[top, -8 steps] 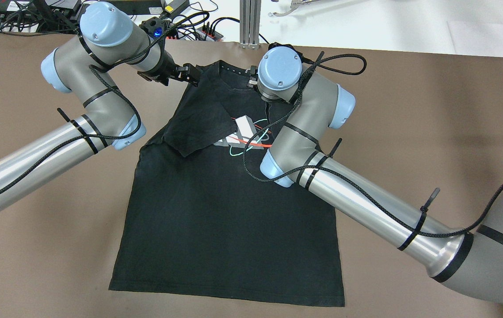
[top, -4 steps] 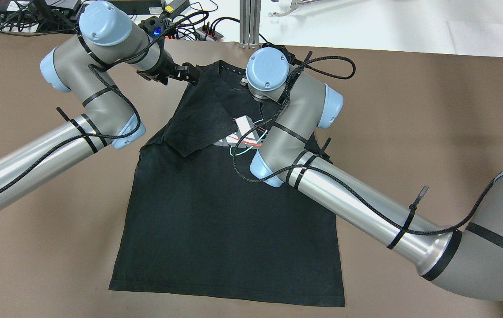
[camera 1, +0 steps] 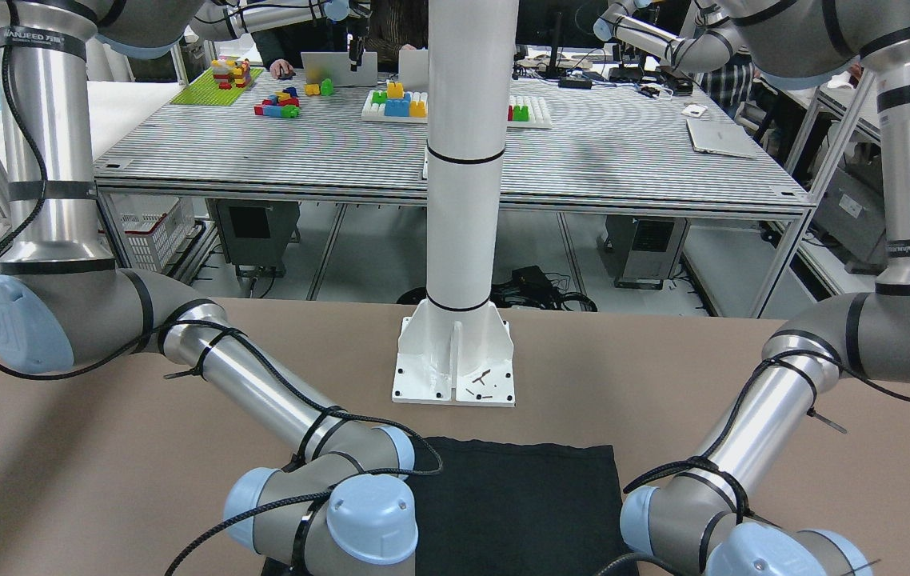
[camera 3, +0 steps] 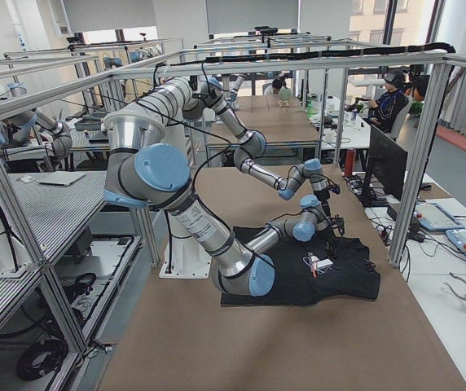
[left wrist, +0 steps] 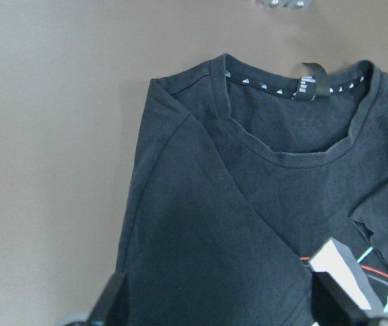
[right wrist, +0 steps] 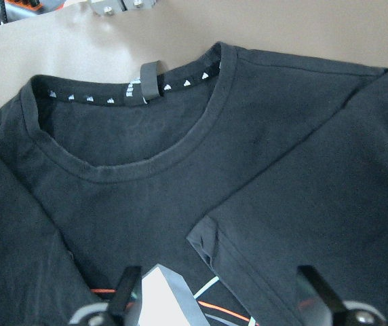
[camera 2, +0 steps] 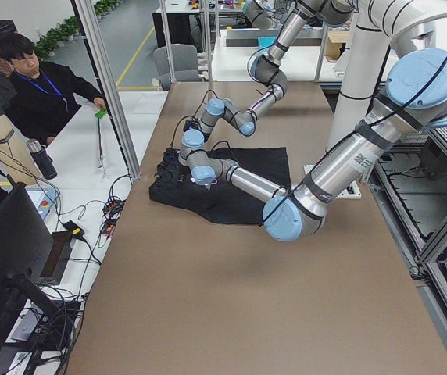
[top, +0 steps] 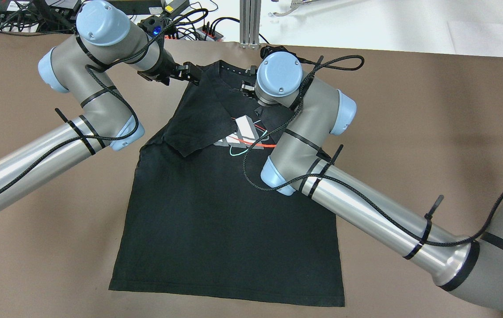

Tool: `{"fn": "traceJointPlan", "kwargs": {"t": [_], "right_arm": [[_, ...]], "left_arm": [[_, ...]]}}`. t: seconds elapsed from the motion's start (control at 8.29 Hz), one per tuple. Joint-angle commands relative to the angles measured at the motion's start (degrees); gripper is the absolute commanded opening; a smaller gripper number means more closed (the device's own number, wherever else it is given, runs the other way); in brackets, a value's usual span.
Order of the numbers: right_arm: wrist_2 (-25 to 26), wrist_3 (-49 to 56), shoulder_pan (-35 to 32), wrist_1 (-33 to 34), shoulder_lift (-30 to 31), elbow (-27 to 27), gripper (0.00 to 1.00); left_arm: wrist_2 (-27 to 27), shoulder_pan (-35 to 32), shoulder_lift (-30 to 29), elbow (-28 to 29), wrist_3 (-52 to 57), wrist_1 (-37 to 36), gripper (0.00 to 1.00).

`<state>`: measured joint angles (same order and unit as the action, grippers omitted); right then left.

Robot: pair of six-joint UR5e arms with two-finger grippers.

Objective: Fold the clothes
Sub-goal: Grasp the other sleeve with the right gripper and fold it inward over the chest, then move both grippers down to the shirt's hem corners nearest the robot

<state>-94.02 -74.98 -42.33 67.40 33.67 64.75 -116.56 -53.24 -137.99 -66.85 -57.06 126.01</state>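
My left gripper [left wrist: 218, 300] and right gripper [right wrist: 221, 293] both have their fingers spread, pinching nothing, above the collar [right wrist: 123, 166] of the black T-shirt [top: 229, 229]. It lies flat on the table [top: 410, 110] with 2 sleeves folded in. Next, I reckon: pinch both shoulders and carry them toward the hem.

A black T-shirt [top: 216, 229] is laid flat on the brown tabletop [top: 410, 110], sleeves folded over the chest. A white column base [camera 1: 455, 364] is mounted behind it.
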Motion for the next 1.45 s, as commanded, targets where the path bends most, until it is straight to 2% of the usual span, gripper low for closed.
{"fn": "traceJointPlan", "kwargs": {"t": [0.0, 0.36, 0.48, 0.72, 0.84, 1.21, 1.33], "right_arm": [[-2.83, -0.84, 0.06, 4.82, 6.82, 11.84, 0.94], [-2.83, -7.28, 6.27, 5.64, 27.09, 39.31, 0.92], [-2.75, -12.50, 8.65, 6.42, 32.02, 45.40, 0.92], [-1.61, -25.60, 12.95, 5.65, 38.01, 52.02, 0.92], [1.18, -28.43, 16.37, 4.07, 41.53, 54.75, 0.92], [12.25, -35.91, 27.71, -7.50, 52.86, 57.24, 0.92], [16.55, -38.02, 31.40, -10.85, 55.69, 57.68, 0.91]], "left_arm": [[0.02, 0.94, 5.69, -8.61, -8.81, -0.06, 0.95], [4.13, 7.60, 19.81, -26.61, -20.07, -0.06, 0.95], [6.85, 10.85, 24.65, -32.32, -24.02, -0.06, 0.95], [12.30, 17.88, 32.57, -41.74, -32.11, 0.03, 0.95], [15.37, 21.74, 36.35, -45.35, -34.49, 1.24, 0.95], [27.48, 34.22, 50.40, -46.44, -39.52, 15.88, 0.95], [29.10, 36.43, 52.63, -46.44, -40.83, 17.24, 0.95]]}}
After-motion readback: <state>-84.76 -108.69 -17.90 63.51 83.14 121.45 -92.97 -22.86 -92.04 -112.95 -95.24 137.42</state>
